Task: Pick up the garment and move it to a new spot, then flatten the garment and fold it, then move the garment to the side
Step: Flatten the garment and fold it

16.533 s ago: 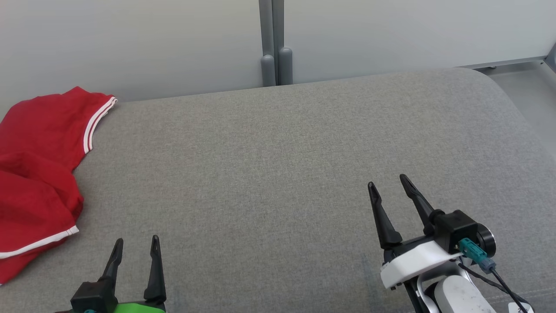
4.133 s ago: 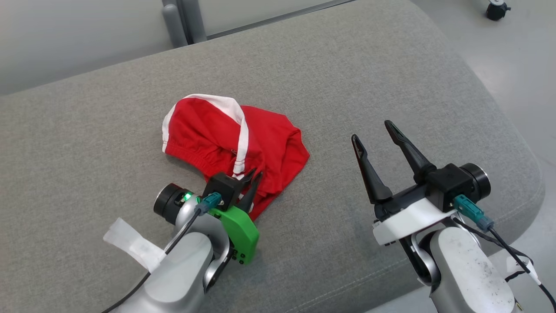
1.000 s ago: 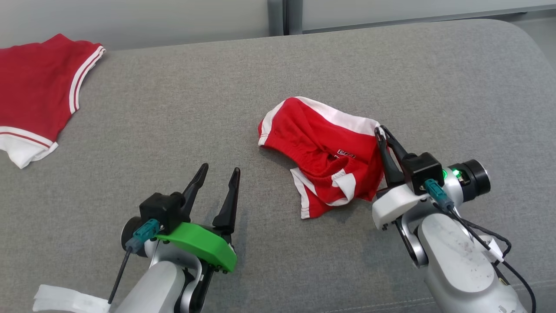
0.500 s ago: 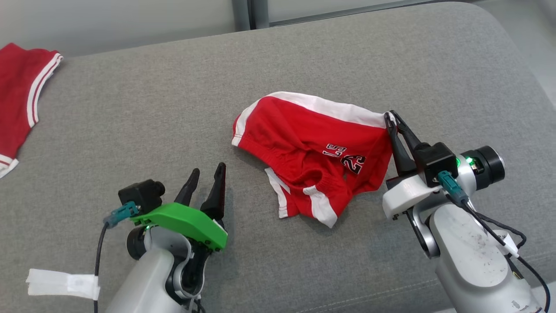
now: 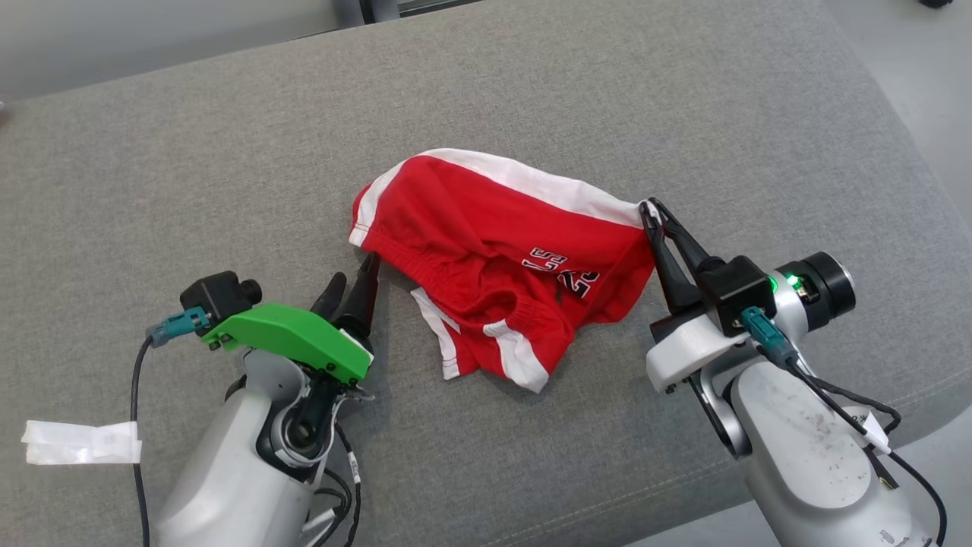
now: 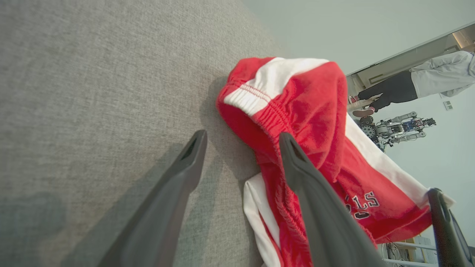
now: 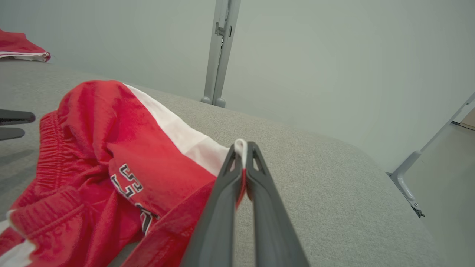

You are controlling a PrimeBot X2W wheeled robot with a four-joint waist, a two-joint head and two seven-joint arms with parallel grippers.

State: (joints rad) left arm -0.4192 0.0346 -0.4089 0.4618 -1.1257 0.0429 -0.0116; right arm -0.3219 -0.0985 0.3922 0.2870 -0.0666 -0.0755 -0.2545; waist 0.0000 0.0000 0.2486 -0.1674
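Observation:
The garment [image 5: 486, 228] is a pair of red shorts with white side stripes and black lettering, lying crumpled in the middle of the grey cushion [image 5: 228, 152]. My right gripper [image 5: 651, 205] is shut on its right white-trimmed corner, with the cloth pinched between the tips [image 7: 241, 145]. My left gripper [image 5: 355, 275] stands open just left of the elastic waistband. In the left wrist view, one finger [image 6: 304, 178] lies against the red cloth [image 6: 308, 100] and the other rests over bare cushion. Nothing is held between them.
A second red garment [image 7: 18, 46] lies at the cushion's far end. The cushion's rounded edge [image 5: 911, 228] drops to the floor at the right. A grey post [image 7: 219, 55] stands behind. A person [image 6: 426, 78] and another robot [image 6: 397, 128] are far off.
The head camera has shifted. My right gripper, still shut on the corner, has drawn the shorts out wider. My open left gripper has moved up to the waistband.

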